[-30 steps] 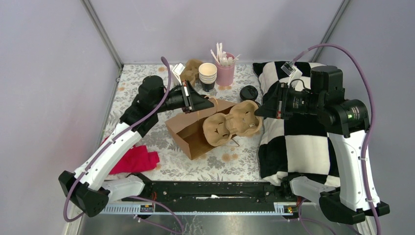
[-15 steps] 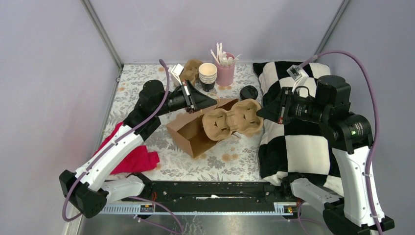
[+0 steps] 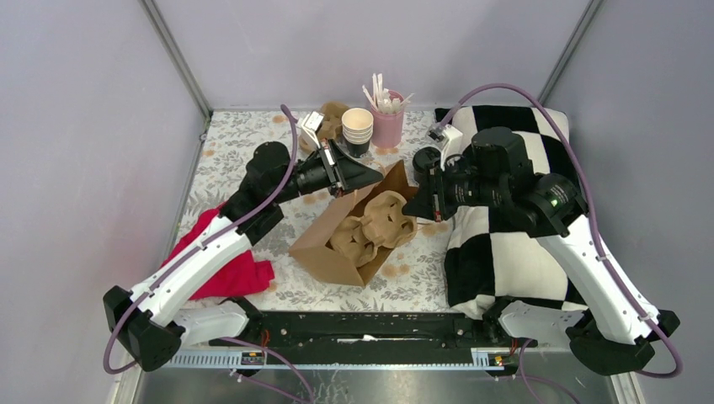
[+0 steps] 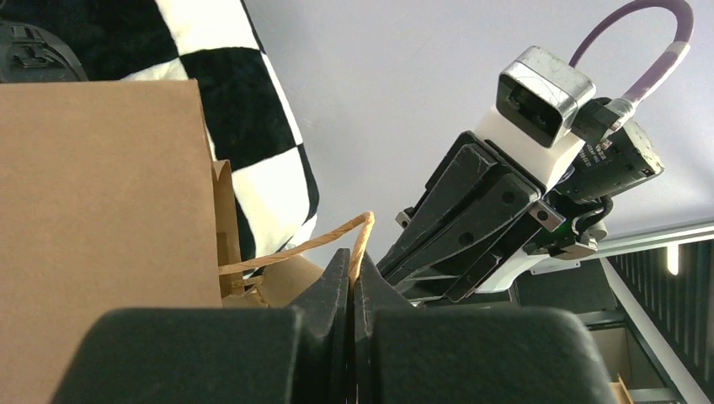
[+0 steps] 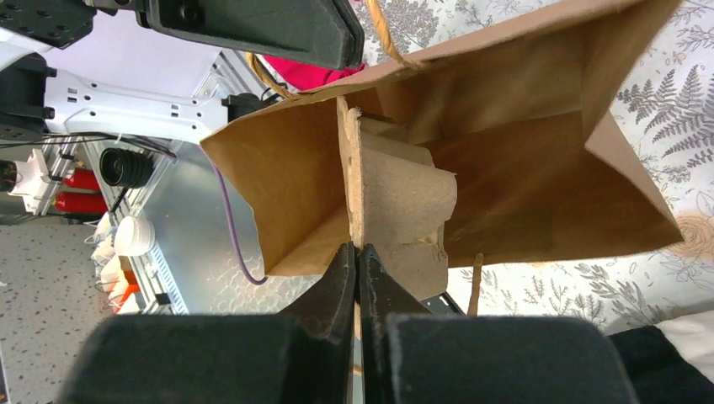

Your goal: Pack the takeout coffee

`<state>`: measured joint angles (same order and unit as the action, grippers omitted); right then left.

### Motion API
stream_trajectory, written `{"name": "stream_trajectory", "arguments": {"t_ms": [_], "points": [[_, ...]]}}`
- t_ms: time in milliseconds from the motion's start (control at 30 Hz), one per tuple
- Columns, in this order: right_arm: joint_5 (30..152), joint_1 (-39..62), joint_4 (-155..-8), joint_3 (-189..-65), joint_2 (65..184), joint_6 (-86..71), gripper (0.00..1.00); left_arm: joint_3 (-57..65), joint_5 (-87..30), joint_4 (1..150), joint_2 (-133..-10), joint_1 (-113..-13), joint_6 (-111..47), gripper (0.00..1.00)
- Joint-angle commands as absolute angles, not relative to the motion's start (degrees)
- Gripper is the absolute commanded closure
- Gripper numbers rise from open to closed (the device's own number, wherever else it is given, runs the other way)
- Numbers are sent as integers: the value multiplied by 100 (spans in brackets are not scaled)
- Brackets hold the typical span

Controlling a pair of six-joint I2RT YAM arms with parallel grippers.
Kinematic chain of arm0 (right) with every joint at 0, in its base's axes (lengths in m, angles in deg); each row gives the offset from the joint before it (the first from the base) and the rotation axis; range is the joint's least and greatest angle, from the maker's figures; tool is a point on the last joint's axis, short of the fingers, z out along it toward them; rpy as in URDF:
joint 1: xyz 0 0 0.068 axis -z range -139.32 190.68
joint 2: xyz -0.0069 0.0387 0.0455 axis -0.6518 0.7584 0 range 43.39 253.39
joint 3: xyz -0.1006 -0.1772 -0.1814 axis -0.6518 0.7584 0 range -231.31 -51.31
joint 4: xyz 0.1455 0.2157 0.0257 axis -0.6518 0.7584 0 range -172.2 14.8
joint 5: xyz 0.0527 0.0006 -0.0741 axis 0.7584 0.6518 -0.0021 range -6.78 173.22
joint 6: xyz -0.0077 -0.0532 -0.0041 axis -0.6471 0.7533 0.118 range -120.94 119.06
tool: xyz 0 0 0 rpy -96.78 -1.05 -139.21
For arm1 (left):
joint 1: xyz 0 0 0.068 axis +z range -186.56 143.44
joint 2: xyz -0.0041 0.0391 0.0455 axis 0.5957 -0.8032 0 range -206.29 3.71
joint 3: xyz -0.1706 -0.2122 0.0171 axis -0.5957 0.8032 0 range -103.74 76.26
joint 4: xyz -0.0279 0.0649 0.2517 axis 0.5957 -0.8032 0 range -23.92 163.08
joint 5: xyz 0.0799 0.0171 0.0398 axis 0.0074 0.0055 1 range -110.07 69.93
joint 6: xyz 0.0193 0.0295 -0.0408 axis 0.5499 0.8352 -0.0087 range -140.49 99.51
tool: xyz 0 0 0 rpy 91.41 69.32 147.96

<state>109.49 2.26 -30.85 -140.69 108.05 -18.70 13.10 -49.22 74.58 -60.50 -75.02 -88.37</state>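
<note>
Standing near the far edge of the table (image 3: 223,143), just beside the checkered cushion (image 3: 514,252), the takeout coffee (image 3: 424,157) is not yet packed (the right arm half hides it from above). The step in hand looks like seating the pulp cup carrier (image 5: 396,210) in the paper bag (image 3: 324,252): the right gripper (image 5: 355,252) is pinched shut on the carrier's rim, while the left gripper (image 4: 351,263) is clamped on the bag's twisted handle (image 4: 295,251), holding the mouth up. Next, I judge, the carrier must be pushed flat to the bag's bottom and released without dragging it out again, before the coffee is fetched. A second ago the carrier lay across the mouth, mostly outside; now it is tilted well inside, the bag has swung round, and the right arm has come left.
</note>
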Motion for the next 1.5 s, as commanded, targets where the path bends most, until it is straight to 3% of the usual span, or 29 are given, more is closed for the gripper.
{"name": "stream_trajectory", "arguments": {"t_ms": [0,167,500,800,1000,1267,1467], "points": [[10949,174,-3430,-14151,10767,-1665,100,1484,-4658,8218,-5952,-7591,-9144,100],[11803,174,-3416,-14132,10999,-1520,100,1738,-4725,9072,-6009,-7602,-9680,100],[11550,174,-3436,-13841,11181,-1592,100,2323,-4533,9666,-5767,-7616,-10499,100],[11263,175,-3606,-13882,11493,-1236,100,2622,-4783,9107,-5377,-7004,-10845,100],[11686,183,-3883,-13907,11773,-1207,97,2666,-5152,9028,-5323,-6539,-10948,100],[11533,191,-4671,-13598,11615,-739,100,2687,-5673,9099,-5499,-6317,-10997,100],[12131,185,-4216,-14078,12287,-197,99,2831,-6306,10503,-5964,-6316,-11815,100]]}}
